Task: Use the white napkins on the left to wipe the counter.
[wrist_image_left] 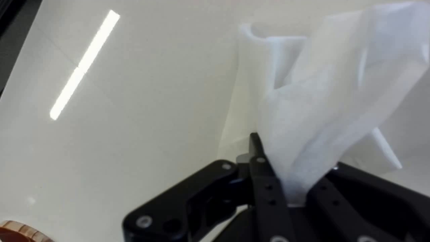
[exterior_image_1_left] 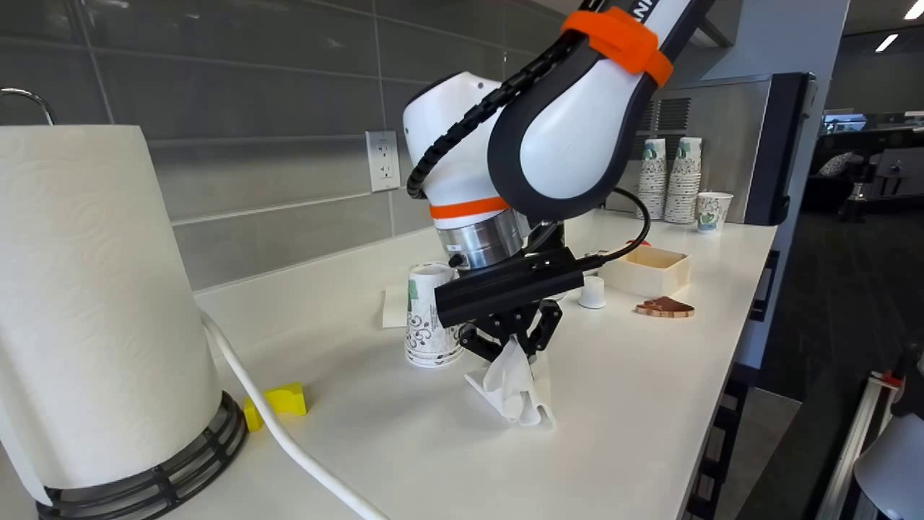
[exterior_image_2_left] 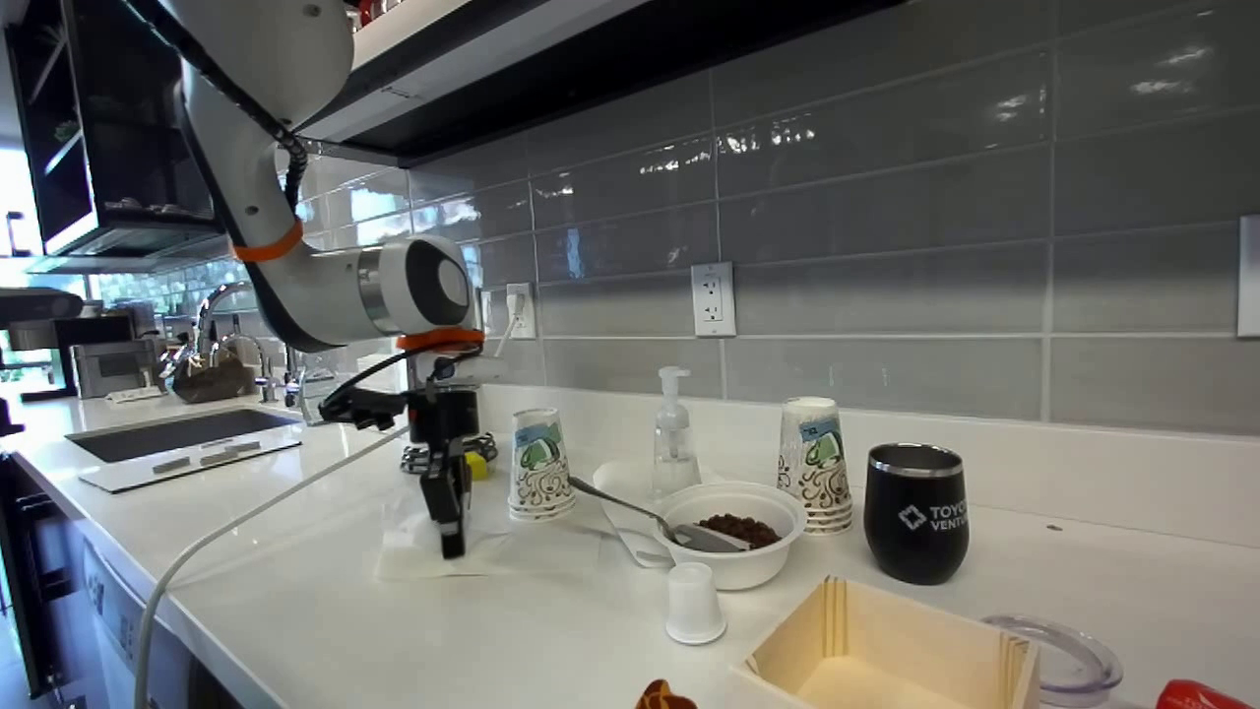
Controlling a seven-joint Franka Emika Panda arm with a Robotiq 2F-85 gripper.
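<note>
A white napkin (exterior_image_1_left: 516, 393) is bunched up and stands in folds on the white counter (exterior_image_1_left: 606, 448), its lower edges spread out. In an exterior view it lies as a pale sheet (exterior_image_2_left: 409, 551) on the counter. My gripper (exterior_image_1_left: 515, 354) points down low over the counter, its fingers closed around the napkin's gathered top. In the wrist view the napkin (wrist_image_left: 322, 94) rises between the fingers of the gripper (wrist_image_left: 265, 141) and hides the right fingertip. The gripper (exterior_image_2_left: 451, 544) also shows edge-on, close to the counter surface.
A paper cup stack (exterior_image_1_left: 429, 325) stands close beside the gripper. A paper towel roll (exterior_image_1_left: 94, 303), yellow block (exterior_image_1_left: 287, 399) and white cord (exterior_image_1_left: 296, 451) are nearby. A bowl (exterior_image_2_left: 763, 571), small white cup (exterior_image_2_left: 694, 606), wooden box (exterior_image_2_left: 915, 640), black mug (exterior_image_2_left: 915, 551) and toy steak (exterior_image_1_left: 664, 308) lie farther along.
</note>
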